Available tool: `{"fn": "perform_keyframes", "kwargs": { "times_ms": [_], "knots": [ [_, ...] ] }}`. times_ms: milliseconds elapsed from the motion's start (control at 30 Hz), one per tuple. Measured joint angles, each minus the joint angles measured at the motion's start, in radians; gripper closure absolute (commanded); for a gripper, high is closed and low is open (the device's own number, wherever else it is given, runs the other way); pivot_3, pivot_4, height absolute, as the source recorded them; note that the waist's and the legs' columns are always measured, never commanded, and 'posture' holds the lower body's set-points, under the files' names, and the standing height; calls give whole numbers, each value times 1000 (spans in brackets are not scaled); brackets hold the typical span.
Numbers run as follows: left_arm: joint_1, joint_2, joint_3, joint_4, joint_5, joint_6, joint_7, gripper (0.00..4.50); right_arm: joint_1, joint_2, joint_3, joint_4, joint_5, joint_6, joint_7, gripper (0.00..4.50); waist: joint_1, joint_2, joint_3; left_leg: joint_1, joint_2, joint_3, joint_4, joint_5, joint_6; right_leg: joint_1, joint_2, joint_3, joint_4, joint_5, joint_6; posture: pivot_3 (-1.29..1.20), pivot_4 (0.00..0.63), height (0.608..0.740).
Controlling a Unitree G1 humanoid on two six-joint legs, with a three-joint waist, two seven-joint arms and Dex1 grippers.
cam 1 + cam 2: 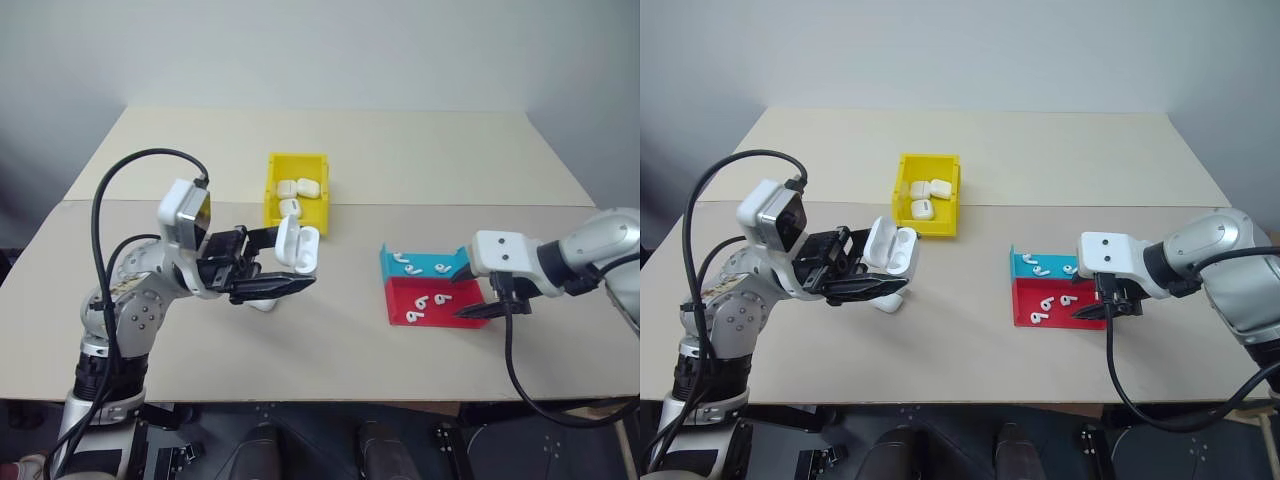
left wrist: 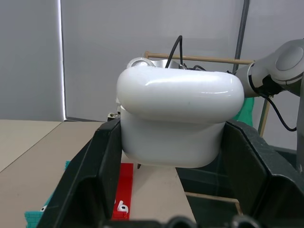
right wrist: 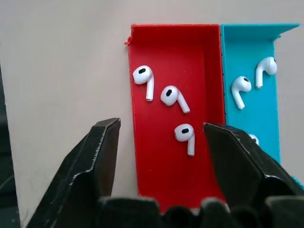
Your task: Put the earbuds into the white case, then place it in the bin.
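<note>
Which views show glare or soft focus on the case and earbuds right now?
Left wrist view: the white case, held in the left gripper, carries a bright sheen along its lid and looks soft. Right wrist view: earbuds in the red tray look crisp; the right gripper fingers look softer.

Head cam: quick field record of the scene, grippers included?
left gripper: shut on the white case, lid open, held above the table
right gripper: jaws open, over the red tray
red tray: three earbuds
blue tray: more earbuds
bin: yellow, holds closed cases
table: another case under the left gripper
</note>
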Motion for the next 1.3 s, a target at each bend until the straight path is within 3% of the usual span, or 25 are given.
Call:
{"fn": "perform_keyframes", "kwargs": {
  "times_ms": [200,467,567,633,1300],
  "knots": [
    [20,-16,-13,-28,-3,9,17,1676,-97,100,103,46,-83,-49,63,1154,-2,0,0,0,0,0,0,0,0,0,0,0,0,0,0,0,150,740],
    [29,-6,-22,-41,-12,36,22,1676,-148,178,191,37,-175,88,66,1154,0,0,0,0,0,0,0,0,0,0,0,0,0,0,0,0,150,740],
    [30,-7,-24,-49,-13,36,23,1676,-150,194,213,33,-197,112,61,1717,1,0,0,0,0,0,0,0,0,0,0,0,0,0,0,0,150,740],
    [30,-8,-24,-50,-18,36,24,1676,-150,206,221,29,-211,124,58,2349,1,0,0,0,0,0,0,0,0,0,0,0,0,0,0,0,150,740],
    [34,-6,-24,-64,-20,36,42,1676,-123,258,256,32,-284,108,41,2349,0,0,0,0,0,0,0,0,0,0,0,0,0,0,0,0,150,740]
  ]
}}
